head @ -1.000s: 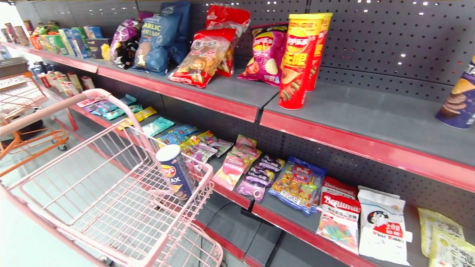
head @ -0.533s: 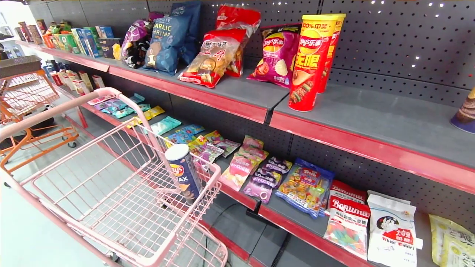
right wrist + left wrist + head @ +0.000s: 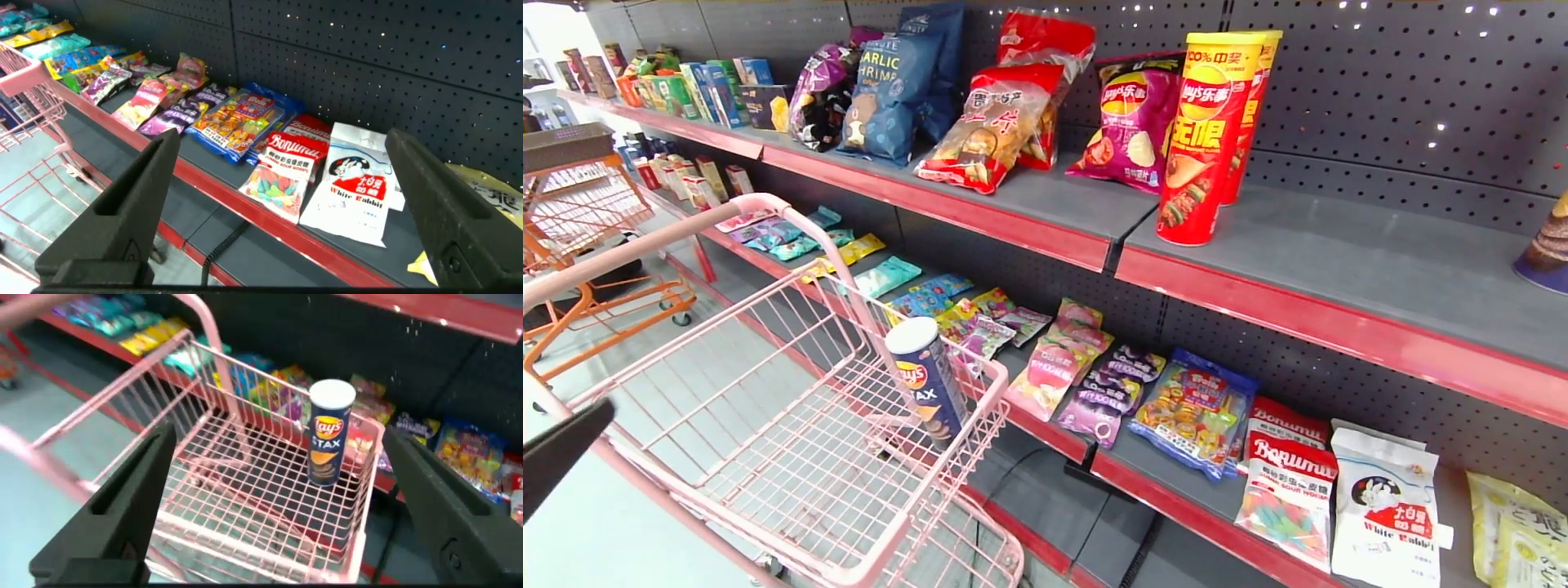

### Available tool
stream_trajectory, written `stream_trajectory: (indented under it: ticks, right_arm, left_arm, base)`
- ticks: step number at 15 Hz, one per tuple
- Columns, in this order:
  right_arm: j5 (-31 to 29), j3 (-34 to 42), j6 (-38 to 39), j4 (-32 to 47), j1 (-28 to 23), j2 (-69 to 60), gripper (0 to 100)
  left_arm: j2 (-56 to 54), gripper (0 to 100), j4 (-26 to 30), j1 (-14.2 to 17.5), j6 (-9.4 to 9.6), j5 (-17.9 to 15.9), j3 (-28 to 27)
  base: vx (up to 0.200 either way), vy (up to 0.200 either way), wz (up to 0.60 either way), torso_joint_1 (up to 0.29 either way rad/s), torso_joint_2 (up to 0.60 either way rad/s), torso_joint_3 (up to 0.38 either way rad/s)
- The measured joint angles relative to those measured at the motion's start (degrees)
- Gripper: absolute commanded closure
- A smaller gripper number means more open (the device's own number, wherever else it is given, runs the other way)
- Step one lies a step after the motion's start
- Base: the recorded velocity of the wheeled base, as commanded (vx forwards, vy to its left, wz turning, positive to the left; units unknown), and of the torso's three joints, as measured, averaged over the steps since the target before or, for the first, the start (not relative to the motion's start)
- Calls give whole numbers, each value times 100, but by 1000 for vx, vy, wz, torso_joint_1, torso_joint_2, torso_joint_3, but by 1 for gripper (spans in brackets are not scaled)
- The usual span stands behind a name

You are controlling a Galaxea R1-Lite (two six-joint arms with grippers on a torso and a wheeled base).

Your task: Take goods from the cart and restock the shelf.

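Note:
A dark blue chip can (image 3: 927, 384) with a white lid stands upright in the pink wire cart (image 3: 670, 233), in the corner nearest the shelf. In the left wrist view my left gripper (image 3: 278, 434) is open above the cart's rim (image 3: 245, 369), some way short of the can (image 3: 329, 433). One of its fingers (image 3: 560, 447) shows at the head view's lower left. My right gripper (image 3: 282, 137) is open and empty above the lower shelf's red edge (image 3: 221, 189). Two red-and-yellow chip cans (image 3: 1205, 139) stand on the grey upper shelf (image 3: 1307, 245), with bare shelf to their right.
Snack bags (image 3: 988, 122) fill the upper shelf's left part; another blue can (image 3: 1543, 253) is at its far right. Candy bags (image 3: 1192, 404) and a white bag (image 3: 359, 184) lie on the lower shelf. An orange cart (image 3: 580, 212) stands at far left.
The head camera first swung slightly, shifting the whole picture. Since then, a dark finger of my left gripper has come into the head view's lower left corner.

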Motion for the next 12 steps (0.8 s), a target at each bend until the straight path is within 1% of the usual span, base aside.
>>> stream_trajectory:
  ticks: [1, 2, 4, 6, 7, 9, 10, 12]
  right_arm:
    - [0, 0, -5, 0, 0, 0, 0]
    - [1, 0, -9, 0, 0, 0, 0]
    - [1, 0, -11, 0, 0, 0, 0]
    - [1, 0, -13, 0, 0, 0, 0]
    - [6, 0, -18, -2, 0, 0, 0]
    - [11, 0, -28, -2, 0, 0, 0]
    - [11, 0, -26, 0, 0, 0, 0]
    - [11, 0, -28, 0, 0, 0, 0]
  left_arm:
    - [827, 0, -512, -10, 33, -124, -63]
    - [1570, 0, -1013, -17, 124, -226, -79]
    - [2984, 0, -1949, -32, 391, -449, -57]
    - [4085, 0, -2690, -61, 585, -679, -26]
    - [4570, 0, -3051, -108, 642, -751, -22]
    - [5347, 0, -3711, -304, 689, -800, -59]
    - [5708, 0, -4023, -425, 700, -773, -133]
    - [6306, 0, -4458, -627, 703, -655, -378]
  base:
    - [0, 0, 0, 0, 0, 0]
    - [0, 0, 0, 0, 0, 0]
    - [0, 0, 0, 0, 0, 0]
    - [0, 0, 0, 0, 0, 0]
    - [0, 0, 0, 0, 0, 0]
    - [0, 0, 0, 0, 0, 0]
    - [0, 0, 0, 0, 0, 0]
    - [0, 0, 0, 0, 0, 0]
